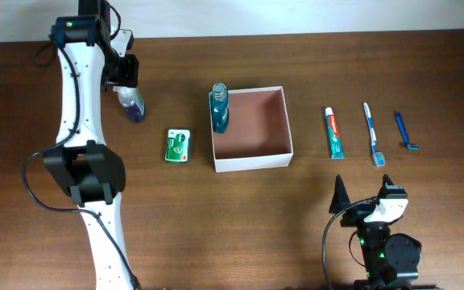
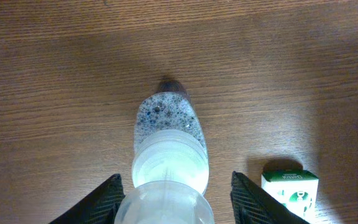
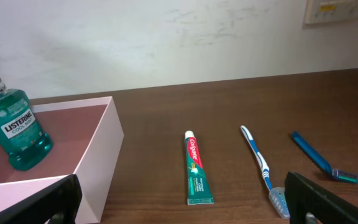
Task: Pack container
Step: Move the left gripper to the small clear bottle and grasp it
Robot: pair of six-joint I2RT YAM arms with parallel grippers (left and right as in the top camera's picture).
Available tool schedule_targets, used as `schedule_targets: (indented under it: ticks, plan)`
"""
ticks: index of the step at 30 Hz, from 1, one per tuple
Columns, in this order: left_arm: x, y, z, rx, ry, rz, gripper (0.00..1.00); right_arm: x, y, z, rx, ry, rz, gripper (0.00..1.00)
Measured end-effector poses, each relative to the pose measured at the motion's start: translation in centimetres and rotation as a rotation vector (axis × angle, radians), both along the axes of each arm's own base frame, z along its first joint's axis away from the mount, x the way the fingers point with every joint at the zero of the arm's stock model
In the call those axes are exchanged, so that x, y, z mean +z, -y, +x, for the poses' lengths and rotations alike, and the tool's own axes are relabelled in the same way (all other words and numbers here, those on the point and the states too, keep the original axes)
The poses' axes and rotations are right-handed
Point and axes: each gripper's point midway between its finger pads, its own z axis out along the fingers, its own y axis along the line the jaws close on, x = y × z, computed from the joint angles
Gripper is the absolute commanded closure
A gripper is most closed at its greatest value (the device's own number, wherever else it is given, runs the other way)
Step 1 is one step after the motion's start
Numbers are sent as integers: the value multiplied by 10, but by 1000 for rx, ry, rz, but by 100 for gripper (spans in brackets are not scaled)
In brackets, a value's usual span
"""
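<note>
The container (image 1: 252, 161) is a square white box with a reddish-brown inside, at mid-table; it also shows in the right wrist view (image 3: 98, 155). A green mouthwash bottle (image 1: 220, 109) stands in its far left corner. My left gripper (image 1: 127, 84) is at the back left, its jaws (image 2: 174, 176) holding a clear bottle with blue speckles upright by its white cap. My right gripper (image 1: 365, 193) is open and empty near the front edge, its jaws (image 3: 179, 208) facing the toothpaste (image 3: 196, 168).
A small green packet (image 1: 178, 146) lies left of the container and shows at the left wrist view's lower right (image 2: 291, 190). Right of the container lie the toothpaste (image 1: 334, 133), a toothbrush (image 1: 373, 133) and a blue razor (image 1: 405, 130).
</note>
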Motion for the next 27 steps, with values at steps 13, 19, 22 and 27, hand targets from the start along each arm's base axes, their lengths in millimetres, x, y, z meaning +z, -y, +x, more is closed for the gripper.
schedule_targets:
  ticks: [13, 19, 22, 27]
  plan:
    - [-1, -1, -4, 14, -17, 3, 72, 0, 0, 0, 0, 0, 0, 1]
    - [-2, -1, -6, 14, -28, 3, 90, 0, 0, 0, 0, 0, 0, 2]
    - [-2, -1, -6, 14, -28, 3, 97, 0, 0, 0, 0, 0, 0, 2]
    - [-1, -1, -7, 18, -28, 2, 99, 0, 0, 0, 0, 0, 0, 2]
